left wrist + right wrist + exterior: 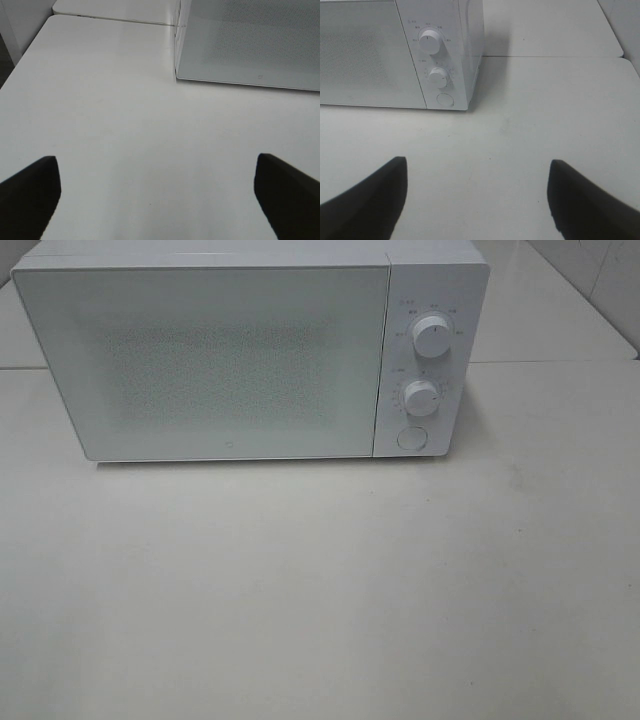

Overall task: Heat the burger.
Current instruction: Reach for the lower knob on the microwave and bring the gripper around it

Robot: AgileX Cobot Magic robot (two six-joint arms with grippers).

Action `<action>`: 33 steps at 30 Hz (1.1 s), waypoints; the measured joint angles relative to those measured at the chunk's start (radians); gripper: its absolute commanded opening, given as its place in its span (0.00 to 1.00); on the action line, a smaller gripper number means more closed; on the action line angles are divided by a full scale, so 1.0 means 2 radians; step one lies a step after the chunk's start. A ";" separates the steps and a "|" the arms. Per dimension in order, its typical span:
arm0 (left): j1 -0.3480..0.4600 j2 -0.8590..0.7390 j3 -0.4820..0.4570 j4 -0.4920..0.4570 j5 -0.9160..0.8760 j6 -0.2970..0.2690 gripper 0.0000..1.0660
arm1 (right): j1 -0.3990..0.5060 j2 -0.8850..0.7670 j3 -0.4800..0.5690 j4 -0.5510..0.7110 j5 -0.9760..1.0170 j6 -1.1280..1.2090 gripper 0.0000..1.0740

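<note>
The burger is out of view in all three frames. A white microwave stands at the back of the table with its door shut. It also shows in the left wrist view as the microwave and in the right wrist view as the microwave. Neither arm appears in the exterior high view. My left gripper hovers open over bare table, short of the microwave's left front corner. My right gripper is open too, in front of the control panel, with nothing between its fingers.
The microwave's panel carries an upper knob, a lower knob and a round door button. The white table stretches out in front. A seam between tabletops runs behind the microwave's right side.
</note>
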 measured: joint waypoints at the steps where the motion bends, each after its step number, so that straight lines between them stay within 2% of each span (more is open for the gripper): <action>1: 0.000 0.000 0.000 0.000 0.000 0.000 0.92 | 0.000 0.019 0.001 0.000 -0.019 0.000 0.70; 10: 0.000 0.000 0.000 0.000 0.000 0.000 0.92 | 0.000 0.115 0.027 0.000 -0.125 0.001 0.70; 33: 0.000 0.000 0.000 0.000 0.000 0.000 0.92 | 0.000 0.380 0.028 -0.001 -0.395 0.001 0.70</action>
